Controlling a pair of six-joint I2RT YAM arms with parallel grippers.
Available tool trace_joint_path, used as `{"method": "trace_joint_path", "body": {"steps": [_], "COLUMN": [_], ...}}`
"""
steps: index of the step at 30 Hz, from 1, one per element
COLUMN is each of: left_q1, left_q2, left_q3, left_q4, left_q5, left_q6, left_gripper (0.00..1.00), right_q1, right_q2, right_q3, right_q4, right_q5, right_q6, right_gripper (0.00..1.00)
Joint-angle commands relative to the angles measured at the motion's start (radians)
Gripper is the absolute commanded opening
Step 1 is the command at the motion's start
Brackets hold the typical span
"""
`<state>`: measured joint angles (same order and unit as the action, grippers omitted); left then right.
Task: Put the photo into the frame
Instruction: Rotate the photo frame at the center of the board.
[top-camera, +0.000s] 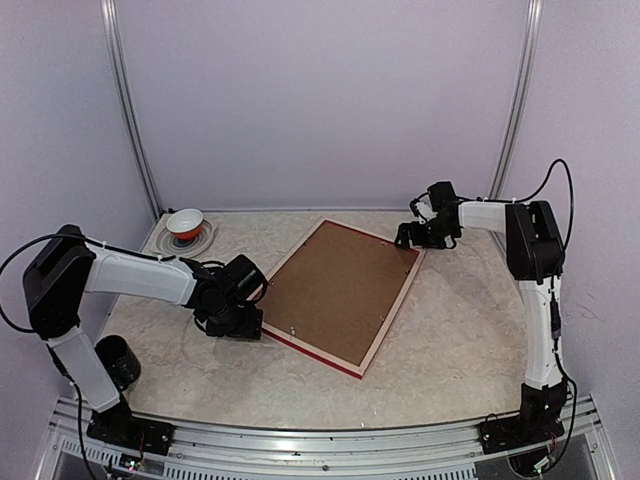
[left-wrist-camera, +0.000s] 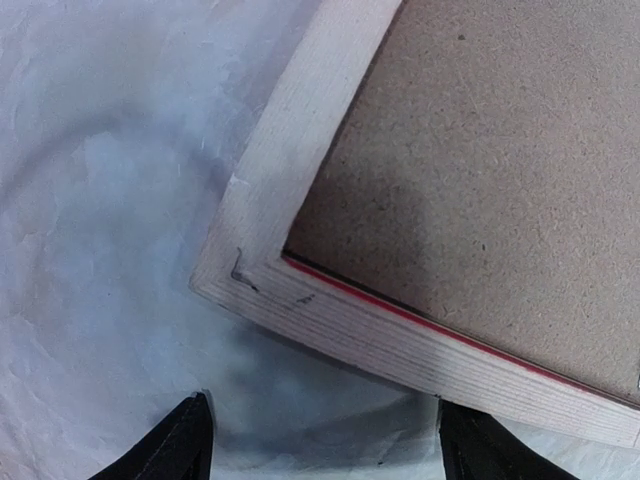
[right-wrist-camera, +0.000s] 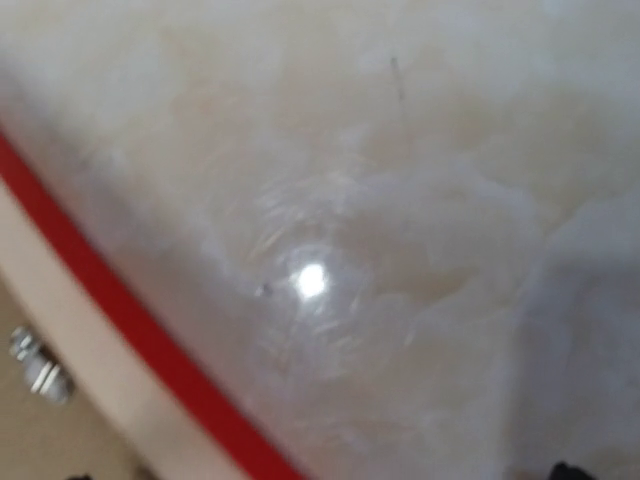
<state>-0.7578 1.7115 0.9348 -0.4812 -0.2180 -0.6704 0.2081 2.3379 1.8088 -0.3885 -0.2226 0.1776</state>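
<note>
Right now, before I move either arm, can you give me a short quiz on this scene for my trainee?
1. True or false: the frame lies with its pale wood back up and the brown backing board set in it.
2. The jaws of the left gripper are: A) shut on the frame's edge; B) open beside a corner of the frame, gripping nothing; C) shut on a loose sheet.
3. Fill in: the red and white bowl sits at the far ____ corner of the table.

Key: 1 true; 2 B; 3 left.
</note>
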Motion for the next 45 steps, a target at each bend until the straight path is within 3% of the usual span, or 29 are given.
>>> {"method": "trace_joint_path", "body": {"steps": [1,21,45], "left_q1": [0.016,0.136,0.194], "left_q2": [0.022,0.059,0.092], "left_q3": [0.034,0.079,0.138], "left_q4": [0.032,0.076,0.096], "left_q5": [-0.009,0.014,0.073], "left_q6": [0.014,0.019,0.025], "left_gripper": [0.78,0.84,0.85], "right_q1": [-0.001,0.01,0.12], "right_q2": [-0.062,-0.312,-0.633], "right_q3": [-0.079,-0.438,-0.768], "right_q4": [0.025,0.146,0.147], "right_q5": [-0.068,-0.144,-0.055], "right_q6": [0.012,0.134,0.186], "right_gripper": [0.99,0.99,0.99]}}
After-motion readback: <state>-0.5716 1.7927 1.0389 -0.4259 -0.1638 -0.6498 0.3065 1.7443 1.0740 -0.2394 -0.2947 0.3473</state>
